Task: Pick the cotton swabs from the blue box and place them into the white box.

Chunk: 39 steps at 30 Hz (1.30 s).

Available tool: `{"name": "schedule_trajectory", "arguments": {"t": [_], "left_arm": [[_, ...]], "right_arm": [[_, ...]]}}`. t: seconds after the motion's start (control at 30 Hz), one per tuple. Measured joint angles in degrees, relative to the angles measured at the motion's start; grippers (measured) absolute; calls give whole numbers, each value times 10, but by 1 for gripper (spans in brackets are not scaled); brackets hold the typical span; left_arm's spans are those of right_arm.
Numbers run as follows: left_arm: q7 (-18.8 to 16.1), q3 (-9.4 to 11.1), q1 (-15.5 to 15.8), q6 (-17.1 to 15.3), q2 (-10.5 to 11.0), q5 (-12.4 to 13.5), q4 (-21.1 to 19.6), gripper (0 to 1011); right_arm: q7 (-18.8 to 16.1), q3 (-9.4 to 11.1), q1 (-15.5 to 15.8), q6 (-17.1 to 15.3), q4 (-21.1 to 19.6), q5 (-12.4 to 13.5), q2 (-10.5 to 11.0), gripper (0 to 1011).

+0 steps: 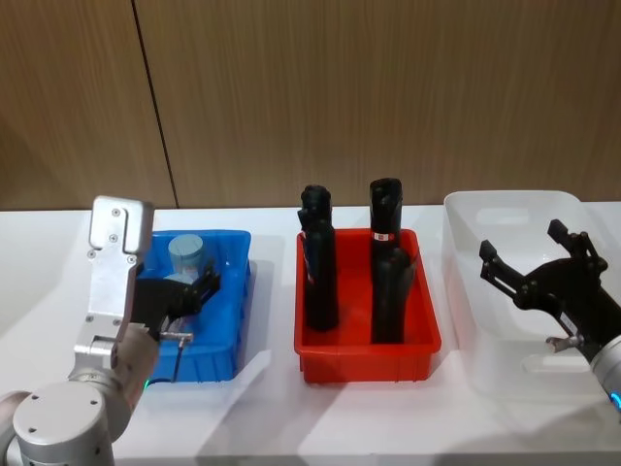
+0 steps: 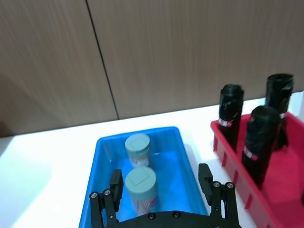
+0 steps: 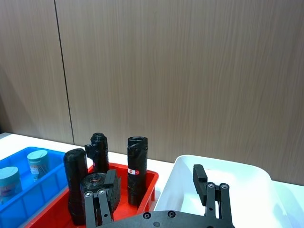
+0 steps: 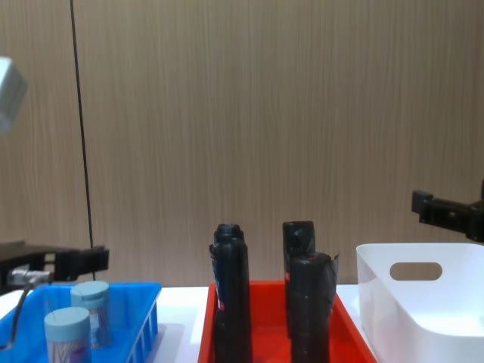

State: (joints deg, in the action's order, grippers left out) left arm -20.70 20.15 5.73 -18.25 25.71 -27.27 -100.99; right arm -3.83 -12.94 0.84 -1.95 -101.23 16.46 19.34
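Blue box (image 2: 105, 164) at the left holds two tubs of cotton swabs (image 2: 137, 148), both upright, one behind the other. Our left gripper (image 2: 160, 181) hovers with jaws spread, the near tub (image 2: 141, 186) just below and ahead. Our right gripper (image 1: 522, 248), likewise unclenched, hangs over the white box (image 1: 464, 262).

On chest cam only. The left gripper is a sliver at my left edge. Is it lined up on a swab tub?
Observer: Left wrist view: the left gripper is open above the blue box, and the nearer swab tub sits in line between its fingers. No grip yet.
Operator: Anything in the white box?
Observer: Head view: no tubs in the part of the white box that I can see. The right arm covers some of it.
Operator: Right gripper state?
Observer: The right gripper is open and hovers over the white box.
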Motion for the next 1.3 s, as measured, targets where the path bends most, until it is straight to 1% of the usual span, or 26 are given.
{"name": "schedule_trajectory", "arguments": {"t": [0.23, 0.5, 0.77, 1.3], "left_arm": [[-7, -10, 2, -24, -2, -23, 19, 1004], [-2, -19, 14, -37, -9, -36, 48, 1004], [15, -25, 30, -43, -17, -37, 79, 1004], [56, -33, 66, -52, -34, -29, 146, 1004]], "right_arm": [[0, 0, 0, 0, 0, 0, 0, 1002], [0, 0, 0, 0, 0, 0, 0, 1002], [0, 0, 0, 0, 0, 0, 0, 1002], [0, 0, 0, 0, 0, 0, 0, 1002]]}}
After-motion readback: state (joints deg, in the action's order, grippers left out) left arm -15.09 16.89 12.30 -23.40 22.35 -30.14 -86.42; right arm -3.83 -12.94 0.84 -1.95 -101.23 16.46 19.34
